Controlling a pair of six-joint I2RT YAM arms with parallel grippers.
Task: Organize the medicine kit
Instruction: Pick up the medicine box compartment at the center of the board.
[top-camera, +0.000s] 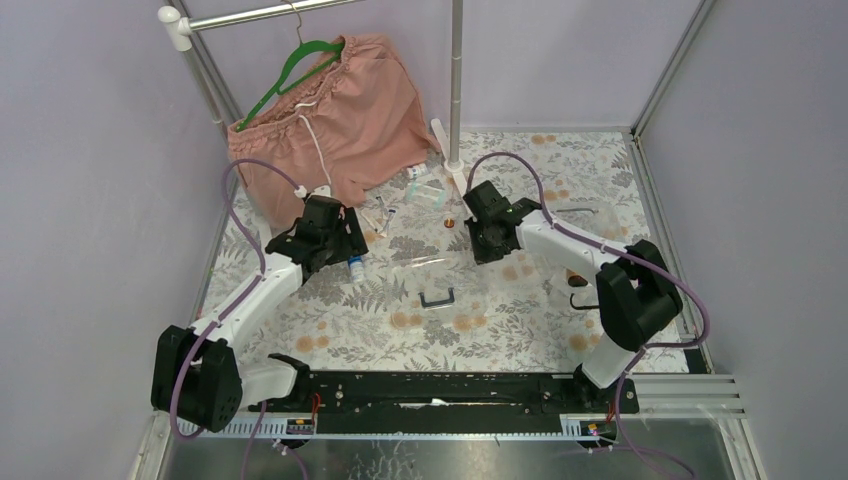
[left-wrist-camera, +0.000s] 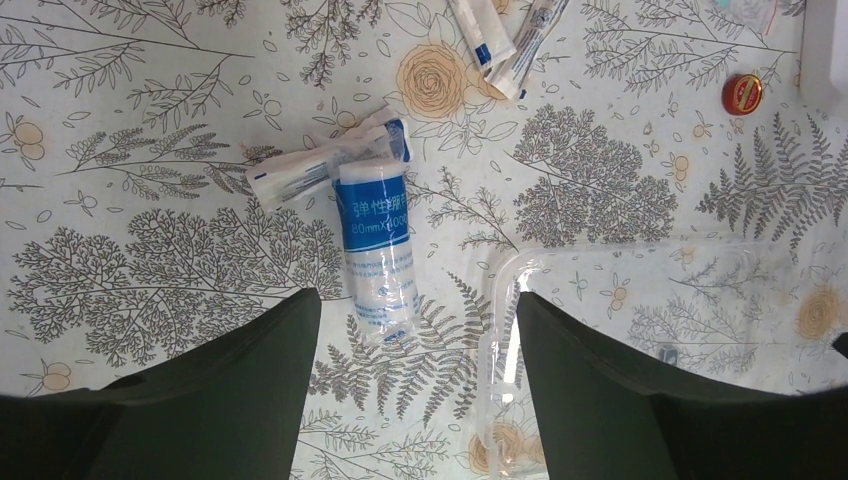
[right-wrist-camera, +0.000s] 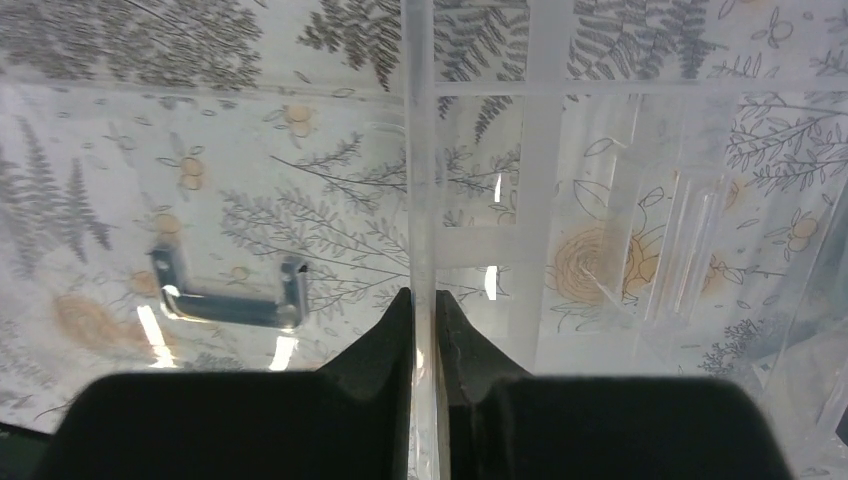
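Note:
A blue-and-white bandage roll (left-wrist-camera: 375, 245) lies on the floral tablecloth next to a white sachet (left-wrist-camera: 300, 172). Just short of it, my left gripper (left-wrist-camera: 415, 310) hovers open, the roll's near end between its fingers and nothing gripped. A clear lid (left-wrist-camera: 610, 290) lies to the right, its rounded corner by my right finger; its black U-shaped handle (top-camera: 437, 297) shows from above. My right gripper (right-wrist-camera: 422, 300) is shut on a thin upright wall of the clear box (right-wrist-camera: 421, 180). Through the plastic the handle (right-wrist-camera: 228, 295) appears. From above, my right gripper (top-camera: 487, 245) sits mid-table.
More sachets (left-wrist-camera: 500, 45) and a small red-capped bottle (left-wrist-camera: 742, 92) lie beyond the roll. Loose packets (top-camera: 425, 185) sit near the rack pole (top-camera: 456, 80). Pink shorts (top-camera: 330, 110) hang at the back left. Grey walls enclose the table.

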